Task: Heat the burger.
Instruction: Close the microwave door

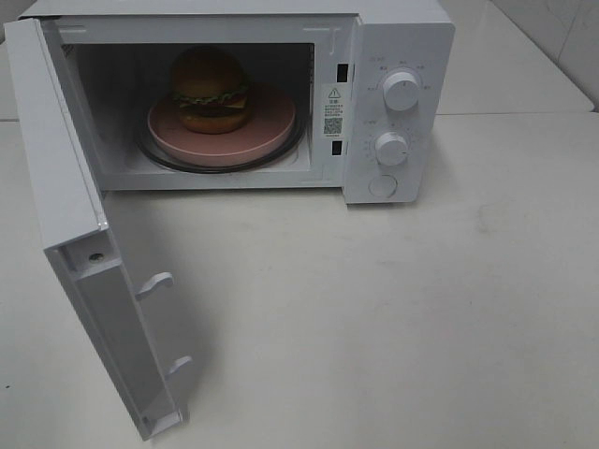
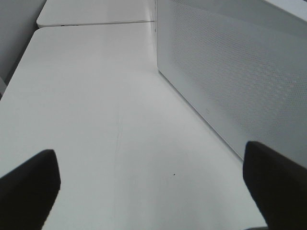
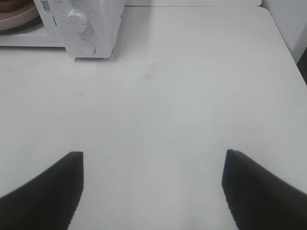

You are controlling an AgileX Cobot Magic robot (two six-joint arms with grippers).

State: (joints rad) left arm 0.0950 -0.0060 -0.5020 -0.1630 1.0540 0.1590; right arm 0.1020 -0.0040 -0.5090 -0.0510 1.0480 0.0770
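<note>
The burger (image 1: 209, 90) sits on a round pink plate (image 1: 262, 131) inside the white microwave (image 1: 402, 37), on its glass turntable. The microwave door (image 1: 84, 253) stands swung wide open toward the front left. Neither arm shows in the exterior high view. My left gripper (image 2: 151, 184) is open over bare table, with the microwave's perforated door (image 2: 230, 81) close beside it. My right gripper (image 3: 152, 184) is open above the table, well in front of the microwave's knob panel (image 3: 81, 28). A sliver of the pink plate (image 3: 17, 14) shows in the right wrist view.
The control panel carries two round knobs (image 1: 401, 91) and a button (image 1: 383, 185). Two latch hooks (image 1: 154, 283) stick out of the open door's inner face. White table (image 1: 393, 318) stretches in front of the microwave, and a second table (image 2: 91, 12) adjoins behind.
</note>
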